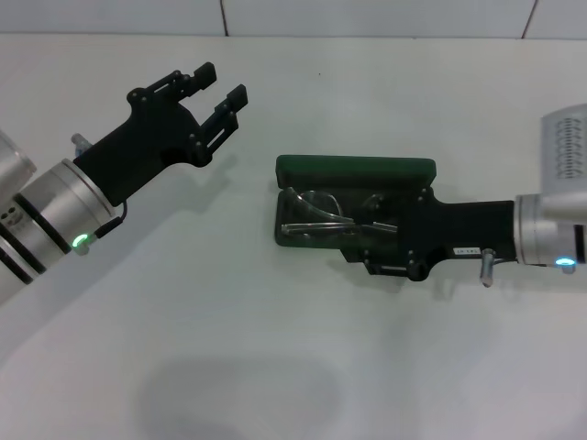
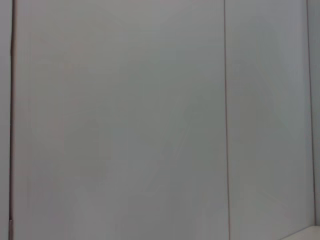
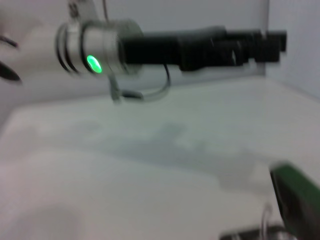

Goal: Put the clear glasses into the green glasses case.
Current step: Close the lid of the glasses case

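Note:
The green glasses case [image 1: 356,169] lies open at the table's centre, its lid standing up along the far side. The clear glasses [image 1: 316,214] rest inside on the dark lining, lenses side by side along the length of the case. My right gripper [image 1: 369,235] reaches in from the right and hangs over the right half of the case, covering that end of the glasses. My left gripper [image 1: 218,90] is open and raised at the upper left, well away from the case. The right wrist view catches a green edge of the case [image 3: 296,191] and, farther off, the left arm [image 3: 150,47].
The white table [image 1: 275,367] runs wide in front of and to the left of the case. A white panelled wall [image 2: 150,120] fills the left wrist view and backs the table.

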You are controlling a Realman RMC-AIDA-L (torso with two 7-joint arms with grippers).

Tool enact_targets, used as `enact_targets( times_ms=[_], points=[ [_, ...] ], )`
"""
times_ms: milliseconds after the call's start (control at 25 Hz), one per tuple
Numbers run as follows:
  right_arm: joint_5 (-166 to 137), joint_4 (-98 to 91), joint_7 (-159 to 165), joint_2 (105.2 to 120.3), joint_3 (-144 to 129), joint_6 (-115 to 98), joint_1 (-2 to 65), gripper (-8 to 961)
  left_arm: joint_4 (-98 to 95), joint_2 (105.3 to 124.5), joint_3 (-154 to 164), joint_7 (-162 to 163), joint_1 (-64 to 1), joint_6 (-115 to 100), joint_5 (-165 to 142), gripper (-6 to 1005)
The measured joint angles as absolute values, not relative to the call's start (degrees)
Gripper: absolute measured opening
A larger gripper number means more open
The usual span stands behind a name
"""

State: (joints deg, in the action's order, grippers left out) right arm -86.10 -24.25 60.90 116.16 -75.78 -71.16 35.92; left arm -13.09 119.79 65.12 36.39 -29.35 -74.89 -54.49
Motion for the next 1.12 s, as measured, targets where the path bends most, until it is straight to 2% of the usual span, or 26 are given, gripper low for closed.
enact_targets(
  times_ms=[360,440,600,840,1120],
  points=[
    [-77.8,-34.1,55.5,115.58,-72.7,-77.7,24.3,519,-13.1,119.79,64.9,37.2,-28.9,-75.3,-53.9,476],
    [-73.2,-32.9,50.8,115.88,-66.6,-78.7,20.9,519,-13.1,119.79,65.0,38.3,-29.1,-74.6,-54.0,476],
    [-62.6,-27.8,44.6,115.84,-61.5,-82.8,18.3,519,-13.1,119.79,65.2,42.8,-31.0,-71.3,-55.0,476],
    [-45.1,-12.7,28.8,115.81,-56.5,-96.6,17.3,518,-13.0,119.85,71.8,52.6,-37.6,-63.1,-56.6,476],
    [-43.6,-10.7,27.3,115.93,-56.8,-95.8,18.0,518,-13.9,120.31,84.3,63.3,-45.4,-58.0,-56.6,476]
  ],
)
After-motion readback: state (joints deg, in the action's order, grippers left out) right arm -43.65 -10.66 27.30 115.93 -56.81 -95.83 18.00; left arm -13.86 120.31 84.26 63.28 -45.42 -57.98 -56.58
